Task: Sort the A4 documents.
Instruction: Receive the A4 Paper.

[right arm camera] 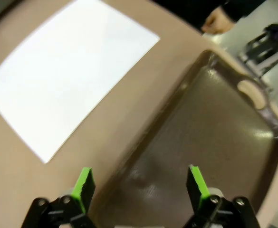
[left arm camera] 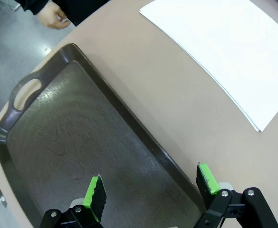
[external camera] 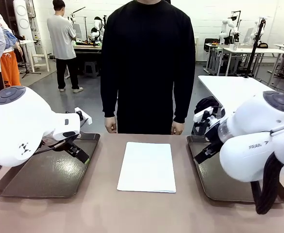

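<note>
The A4 documents (external camera: 146,166) lie as a neat white stack in the middle of the table, between two dark brown trays; the stack also shows in the wrist views (left arm camera: 229,52) (right arm camera: 67,76). My left gripper (external camera: 80,152) hovers over the left tray (external camera: 40,177) near its inner edge. In the left wrist view it (left arm camera: 150,183) stands open with nothing between its green pads. My right gripper (external camera: 203,154) hangs over the right tray (external camera: 229,187). Seen from its own wrist, it (right arm camera: 141,181) is open and holds nothing, above that tray's inner rim.
A person in black stands at the far edge, hands (external camera: 111,126) (external camera: 177,127) hanging by the table. Both trays (left arm camera: 58,142) (right arm camera: 215,128) have bare floors and cut-out handles. Bare tabletop (external camera: 108,213) surrounds the stack.
</note>
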Controlling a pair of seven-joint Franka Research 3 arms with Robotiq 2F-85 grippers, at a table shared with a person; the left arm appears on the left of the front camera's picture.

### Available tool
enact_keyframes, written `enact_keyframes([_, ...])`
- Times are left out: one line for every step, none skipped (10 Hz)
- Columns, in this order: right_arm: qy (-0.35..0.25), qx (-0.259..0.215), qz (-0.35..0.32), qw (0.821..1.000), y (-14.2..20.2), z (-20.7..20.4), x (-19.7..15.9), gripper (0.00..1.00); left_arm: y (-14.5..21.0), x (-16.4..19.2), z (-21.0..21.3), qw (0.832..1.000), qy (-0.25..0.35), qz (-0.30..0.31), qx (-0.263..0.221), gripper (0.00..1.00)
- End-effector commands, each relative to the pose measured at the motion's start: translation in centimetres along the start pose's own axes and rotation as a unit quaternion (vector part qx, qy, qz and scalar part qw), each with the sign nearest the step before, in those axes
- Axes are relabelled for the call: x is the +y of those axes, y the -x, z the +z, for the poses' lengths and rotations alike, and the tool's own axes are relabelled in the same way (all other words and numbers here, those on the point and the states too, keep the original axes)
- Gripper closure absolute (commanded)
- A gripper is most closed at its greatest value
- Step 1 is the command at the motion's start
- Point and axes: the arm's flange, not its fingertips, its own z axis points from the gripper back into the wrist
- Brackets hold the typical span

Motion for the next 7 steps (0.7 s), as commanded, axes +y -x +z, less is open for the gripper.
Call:
enact_keyframes([0.004,-0.022,0.013,1.000,1.8,3.4,-4.3,0.00,4.0,3.2,4.4,0.999,-0.018,0.035,-0.009,0.00])
enact_keyframes([-0.008,-0.035,0.015,0.999,2.7,5.0,-6.0,0.00,6.0,4.7,6.9,0.998,-0.025,0.059,-0.018,0.00])
enact_keyframes([-0.030,-0.052,0.016,0.998,3.2,6.3,-7.3,0.00,7.0,5.2,9.2,0.996,-0.004,0.072,-0.051,0.00])
enact_keyframes([-0.062,-0.074,0.014,0.995,3.8,7.4,-8.5,0.00,8.0,5.3,11.0,0.994,0.003,0.074,-0.080,0.00])
enact_keyframes([-0.126,-0.109,0.014,0.986,4.2,8.9,-9.4,0.00,8.7,5.5,12.4,0.992,0.019,0.066,-0.109,0.00])
enact_keyframes([-0.133,-0.120,0.021,0.984,4.7,10.2,-10.3,0.00,9.6,5.4,13.9,0.987,0.054,0.051,-0.145,0.00])
enact_keyframes([-0.134,-0.128,0.026,0.982,5.3,11.3,-11.2,0.00,10.7,6.0,15.2,0.981,0.080,0.035,-0.174,0.00])
